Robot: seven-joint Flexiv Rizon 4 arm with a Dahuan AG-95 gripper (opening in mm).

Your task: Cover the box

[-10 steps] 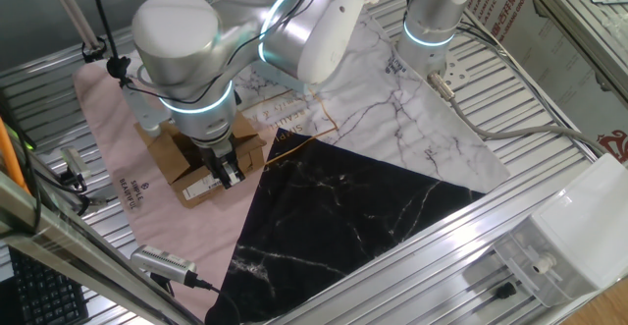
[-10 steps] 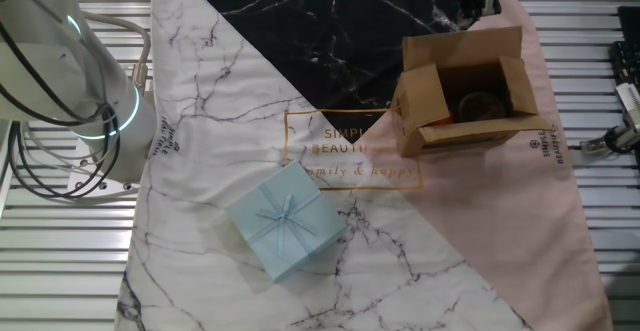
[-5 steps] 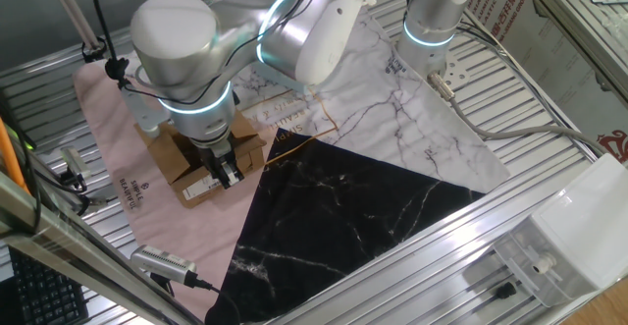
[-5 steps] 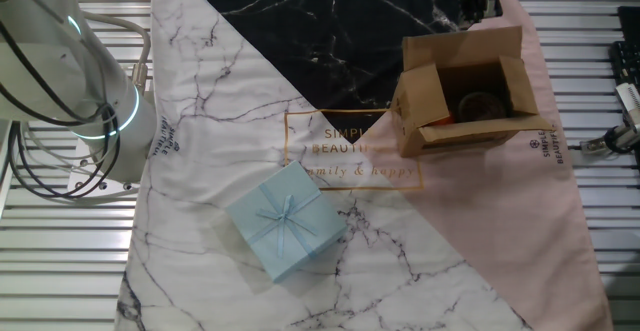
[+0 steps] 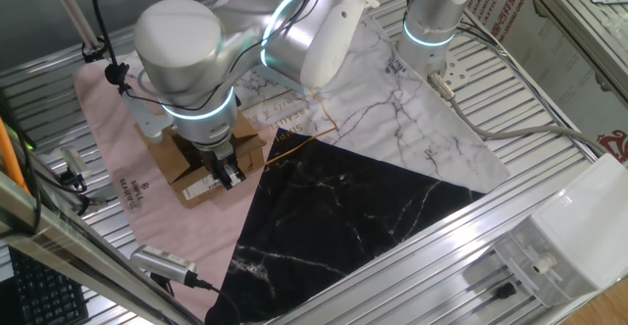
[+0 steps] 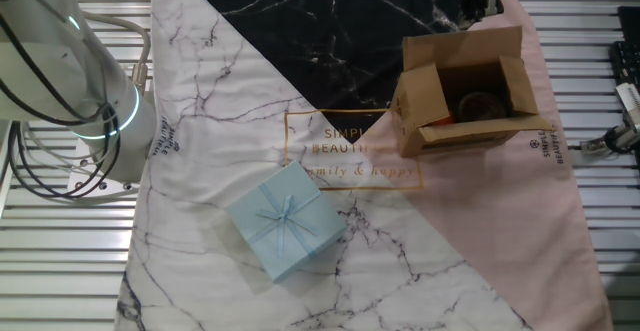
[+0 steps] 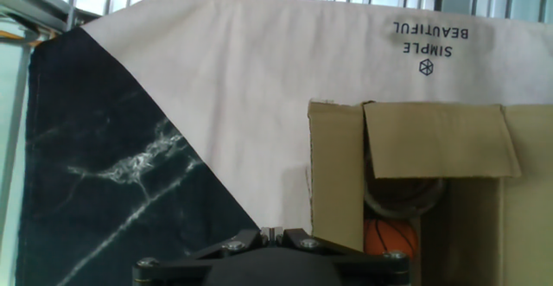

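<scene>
The box [image 6: 465, 96] is a small brown carton standing open on the pink part of the cloth, its flaps spread upward and outward. Inside it lie a dark round object and something orange [image 7: 384, 234]. In one fixed view the arm hides most of the box [image 5: 182, 163], and a white label [image 5: 201, 188] shows on its long side. My gripper [image 5: 228, 173] hangs at the box's edge toward the black marble patch. The hand view shows the gripper [image 7: 272, 231] shut with nothing between its fingers, just left of the box's near flap [image 7: 335, 178].
A pale blue gift package [image 6: 285, 221] with a bow lies on the white marble part of the cloth [image 6: 230, 91]. A second arm's base [image 6: 100, 121] stands beside the cloth. A grey mounted camera [image 5: 162, 261] and cables are near the table's edge.
The arm's large upper joint has shifted slightly; the gripper and the box stand where they were.
</scene>
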